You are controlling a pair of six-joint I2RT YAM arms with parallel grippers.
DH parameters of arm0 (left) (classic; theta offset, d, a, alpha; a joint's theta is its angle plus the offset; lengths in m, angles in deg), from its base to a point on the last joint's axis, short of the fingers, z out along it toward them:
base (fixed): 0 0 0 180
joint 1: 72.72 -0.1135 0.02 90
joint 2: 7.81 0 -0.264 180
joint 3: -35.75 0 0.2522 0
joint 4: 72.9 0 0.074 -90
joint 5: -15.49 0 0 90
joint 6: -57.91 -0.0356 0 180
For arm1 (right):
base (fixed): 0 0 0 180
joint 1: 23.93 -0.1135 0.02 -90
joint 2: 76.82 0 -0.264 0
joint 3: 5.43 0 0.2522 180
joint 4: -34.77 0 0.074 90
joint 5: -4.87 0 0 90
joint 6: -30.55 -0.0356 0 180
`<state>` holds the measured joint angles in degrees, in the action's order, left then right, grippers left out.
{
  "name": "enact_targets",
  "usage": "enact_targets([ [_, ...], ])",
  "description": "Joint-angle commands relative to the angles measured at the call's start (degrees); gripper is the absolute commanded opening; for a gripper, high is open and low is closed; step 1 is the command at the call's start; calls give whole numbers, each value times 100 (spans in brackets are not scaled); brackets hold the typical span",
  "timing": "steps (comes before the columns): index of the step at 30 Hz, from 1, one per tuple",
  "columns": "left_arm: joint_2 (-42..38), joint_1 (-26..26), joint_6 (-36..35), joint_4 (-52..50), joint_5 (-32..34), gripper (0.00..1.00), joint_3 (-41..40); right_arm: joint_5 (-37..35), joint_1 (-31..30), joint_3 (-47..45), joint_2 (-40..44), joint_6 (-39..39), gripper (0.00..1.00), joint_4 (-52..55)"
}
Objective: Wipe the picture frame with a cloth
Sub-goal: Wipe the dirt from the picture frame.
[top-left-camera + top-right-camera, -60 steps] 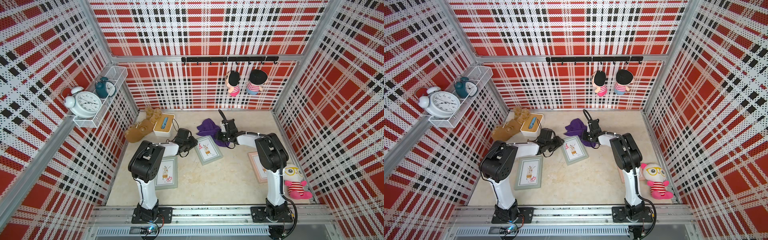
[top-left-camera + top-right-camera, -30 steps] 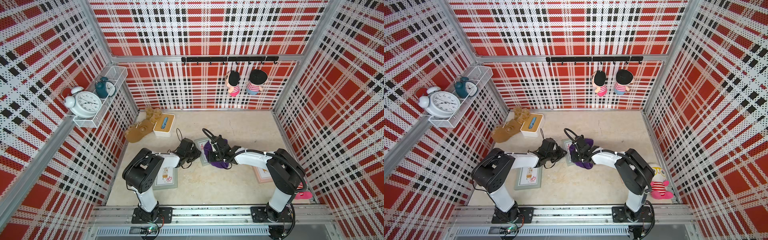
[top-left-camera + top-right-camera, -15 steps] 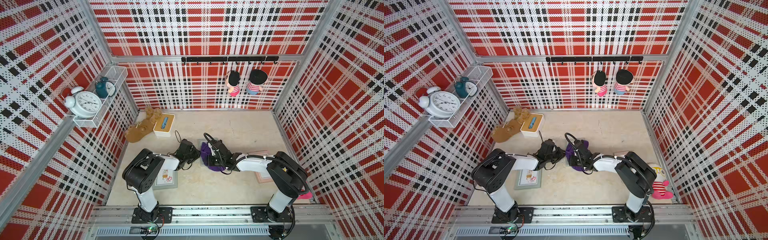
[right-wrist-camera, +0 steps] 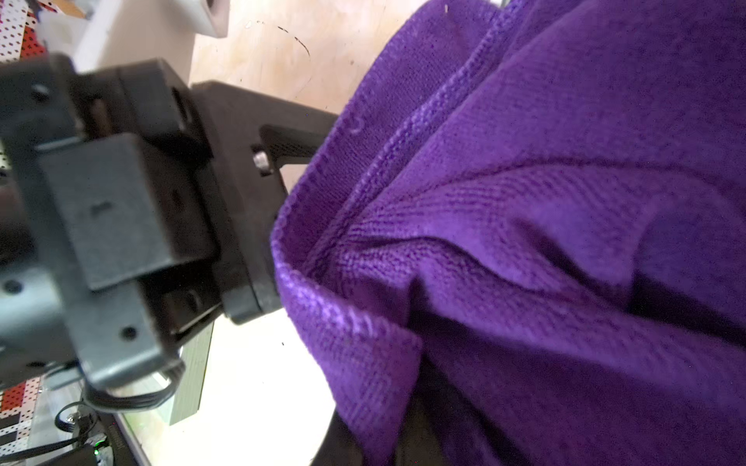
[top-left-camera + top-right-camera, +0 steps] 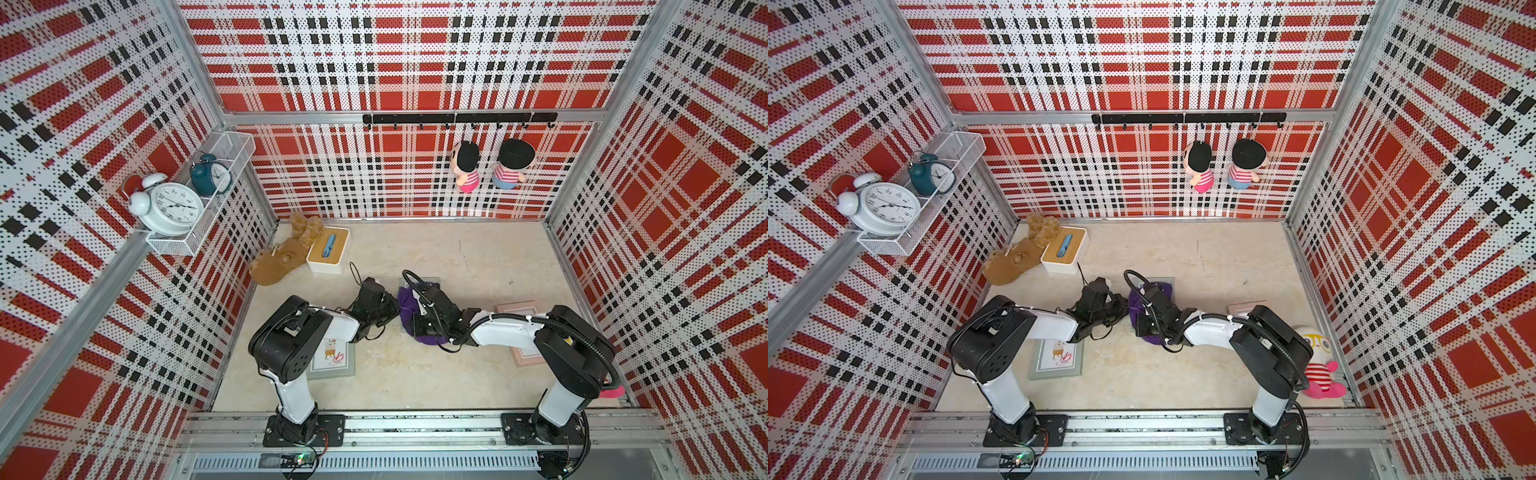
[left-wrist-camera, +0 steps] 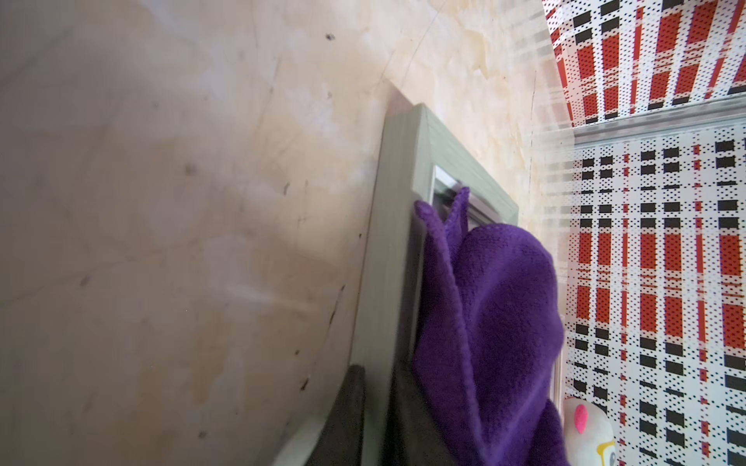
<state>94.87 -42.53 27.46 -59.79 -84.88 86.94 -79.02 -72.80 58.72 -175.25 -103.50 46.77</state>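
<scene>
The picture frame (image 5: 419, 281) is grey-green and lies flat mid-floor, mostly covered by the deep purple cloth (image 5: 408, 300). In both top views my right gripper (image 5: 415, 328) is shut on the cloth (image 5: 1138, 304) and holds it down on the frame (image 5: 1163, 281). In the right wrist view the cloth (image 4: 524, 242) fills the picture and wraps the fingers. My left gripper (image 5: 388, 309) meets the frame's left edge. In the left wrist view that gripper (image 6: 377, 375) has its jaws part open around the frame's rim (image 6: 387, 262), right beside the cloth (image 6: 492, 306).
A second grey-green frame (image 5: 332, 362) lies under my left arm, and a pink frame (image 5: 515, 309) lies under my right. A tissue box (image 5: 328, 251) and a brown plush (image 5: 278, 266) sit back left. A glasses doll (image 5: 1316, 361) sits at the right wall.
My right gripper carried the cloth from the back of the floor onto the frame, then slid it leftward across the frame. My left arm has stayed at the frame's left edge.
</scene>
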Motion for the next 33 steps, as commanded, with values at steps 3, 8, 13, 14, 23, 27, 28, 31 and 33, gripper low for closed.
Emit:
enact_targets([
  [3, 494, -56, -74, -1281, 298, 16, -377, -180, 410, -627, 179, 3, 0, 845],
  [8, 534, -57, -102, -1258, 279, 16, -351, -518, 702, -699, 585, 444, 0, 1297],
  [13, 587, -29, -12, -1181, 247, 16, -385, -546, -22, 164, 58, 343, 0, 1292],
  [14, 602, -14, 2, -1156, 243, 16, -394, -388, -118, 255, -101, 247, 0, 1140],
  [23, 638, 5, 59, -1057, 229, 15, -422, -389, 567, -769, 279, -20, 0, 880],
  [27, 655, -22, 25, -1053, 209, 15, -412, -804, 984, -1111, 908, 281, 0, 1194],
  [28, 657, -17, 13, -1060, 210, 15, -414, -746, 981, -1077, 910, 364, 0, 1195],
  [31, 653, -22, 11, -1059, 208, 15, -429, -720, 613, -705, 668, 384, 0, 1133],
  [33, 665, -14, 9, -1058, 233, 15, -438, -706, 208, -328, 342, 324, 0, 1063],
])
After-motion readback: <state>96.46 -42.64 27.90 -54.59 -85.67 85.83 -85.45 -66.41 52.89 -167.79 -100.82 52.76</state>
